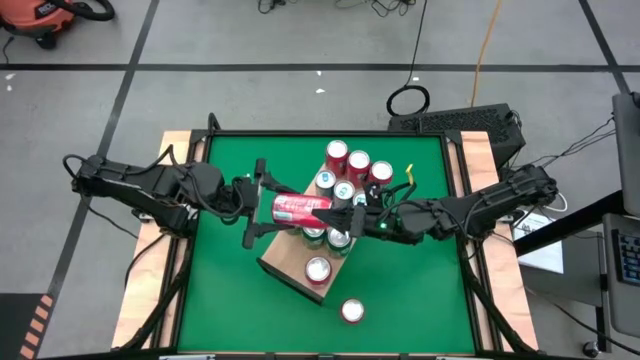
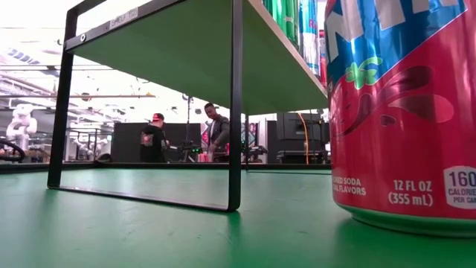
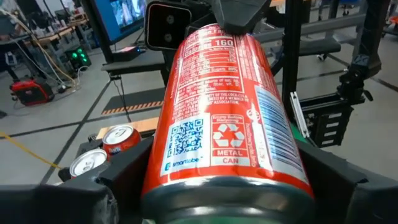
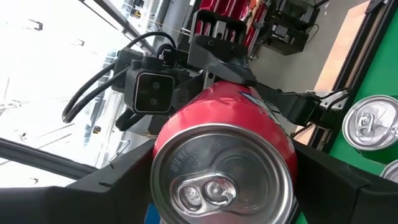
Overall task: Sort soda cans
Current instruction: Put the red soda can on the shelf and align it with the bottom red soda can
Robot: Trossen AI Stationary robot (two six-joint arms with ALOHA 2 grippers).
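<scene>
A red soda can (image 1: 300, 208) hangs level above the wooden board (image 1: 290, 262), held between both grippers. My left gripper (image 1: 268, 206) has its bottom end and my right gripper (image 1: 338, 212) its top end, the left gripping it and the right opening. The can (image 3: 224, 118) fills the left wrist view and shows its tab end (image 4: 214, 180) in the right wrist view. More soda cans (image 1: 350, 170) stand upright on the board's far end, one (image 1: 318, 270) near its near end, and one (image 1: 351, 311) on the green table. My left gripper pinches the can's bottom end (image 3: 168, 180) between its two fingers, one on each side. The fingers come level from the table's left and run along the can. The can lies level, lifted clear of the board. My right gripper has the can's top end (image 4: 163, 140) between its two fingers, one on each side of the rim. The fingers come level from the table's right and run along the can, whose tab faces the wrist.
The board is a raised shelf on black metal legs (image 2: 236, 112); green and blue cans (image 2: 297, 26) stand on it. A red and blue can (image 2: 401, 112) stands on the green mat close to the low camera. Free mat lies at the near left (image 1: 220, 300).
</scene>
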